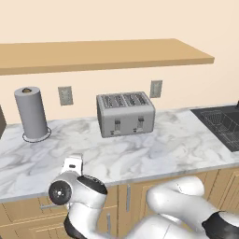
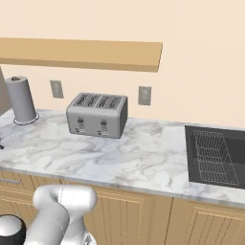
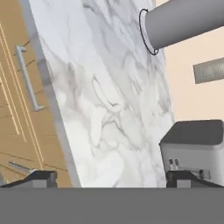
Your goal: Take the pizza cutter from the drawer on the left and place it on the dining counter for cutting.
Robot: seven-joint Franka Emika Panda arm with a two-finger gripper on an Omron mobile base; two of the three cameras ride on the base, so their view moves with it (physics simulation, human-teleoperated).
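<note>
The gripper (image 3: 111,178) is spread wide with nothing between its jaws: in the hand view one dark fingertip (image 3: 37,178) sits at the lower left and the other at the lower right, well apart. This view is rolled sideways. Between the tips runs the marble counter (image 3: 109,109), its edge slanting from the upper left to the bottom. Left of that edge, at the left of the frame, is a wood drawer (image 3: 13,87) front with a silver bar pull (image 3: 28,78), shut. I cannot see the pizza cutter, so I cannot tell where it lies.

The toaster (image 3: 194,146) fills the lower right of the hand view, and the grey paper-towel roll (image 3: 183,22) the upper right.

In the left base view the toaster (image 1: 125,113) stands at centre, the roll (image 1: 31,113) at the left, a dark sink (image 1: 221,123) at the right edge, and a wood shelf (image 1: 102,53) crosses the top. The white arm (image 1: 79,191) rises at the bottom, before the counter's edge.
</note>
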